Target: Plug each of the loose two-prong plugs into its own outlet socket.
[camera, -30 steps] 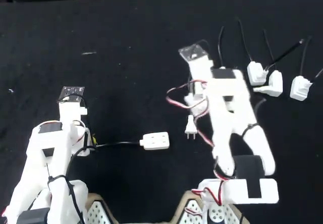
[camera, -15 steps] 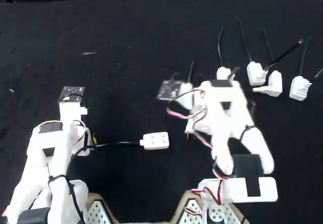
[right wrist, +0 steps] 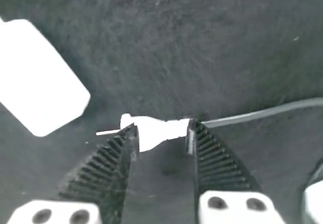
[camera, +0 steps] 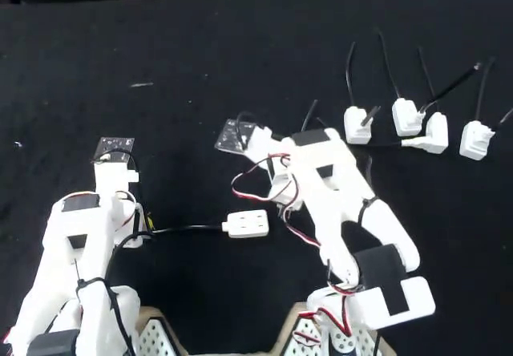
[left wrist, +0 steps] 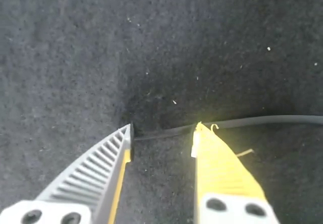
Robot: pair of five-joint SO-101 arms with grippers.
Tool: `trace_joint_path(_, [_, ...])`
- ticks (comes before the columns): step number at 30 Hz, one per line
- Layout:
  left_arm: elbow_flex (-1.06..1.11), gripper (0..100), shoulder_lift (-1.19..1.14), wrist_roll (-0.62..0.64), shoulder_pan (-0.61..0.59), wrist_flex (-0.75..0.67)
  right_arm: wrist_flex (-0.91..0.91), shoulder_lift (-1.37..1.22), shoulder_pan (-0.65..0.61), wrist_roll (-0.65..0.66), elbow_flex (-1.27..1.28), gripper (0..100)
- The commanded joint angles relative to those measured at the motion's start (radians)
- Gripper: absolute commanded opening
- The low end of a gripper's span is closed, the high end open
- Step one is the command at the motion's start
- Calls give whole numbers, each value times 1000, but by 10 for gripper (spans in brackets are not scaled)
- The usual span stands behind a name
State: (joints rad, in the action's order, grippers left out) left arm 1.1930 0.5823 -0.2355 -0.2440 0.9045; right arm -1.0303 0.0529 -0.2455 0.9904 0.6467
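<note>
Two white arms at a black counter [camera: 160,51], bases side by side on the near edge. Found left arm [camera: 76,244] folded close over its base at the near left, forearm directed away from the base, wrist bent downward. Found left pincer [left wrist: 161,130] parted and gripping nothing: one grey ribbed finger [left wrist: 108,158], one yellow finger [left wrist: 217,168], with a thin black strip cord [left wrist: 262,120] lying on the cloth across the gap, right at both tips. Contact between tips and cord: cannot tell. Traced that cord in the high view to a white outlet strip [camera: 247,224] lying flat near the middle of the counter, between the arms. Found right arm [camera: 345,204] stretched from its base at the near right, leaning forward and across toward the middle, wrist over the cloth just beyond the strip, red-and-white wiring [camera: 280,186] looped beneath it. Found right pincer [right wrist: 160,127] closed on a white two-prong plug [right wrist: 156,130], dark ribbed fingers [right wrist: 113,168] against it on both sides, a prong [right wrist: 106,132] projecting past one finger toward the outlet strip [right wrist: 40,77], plug cord [right wrist: 262,114] trailing the opposite way. Plug near the strip, apart from it, not inserted. Four white corded pieces [camera: 407,117] in a row at the far right, well apart from the strip, black leads running toward the far edge; plug or socket, cannot tell.
</note>
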Motion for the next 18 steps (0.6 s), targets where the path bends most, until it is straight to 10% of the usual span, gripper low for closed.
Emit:
trace_joint_path(1, [8, 195, -11, 9, 5, -29, 15, 4, 38, 241, -50, 155])
trace_joint_path(7, [8, 195, -11, 8, 5, -29, 14, 12, 78, 641, -16, 156])
trace_joint_path(18, [8, 195, -11, 6, 5, -31, 23, 4, 75, 842, 38, 155])
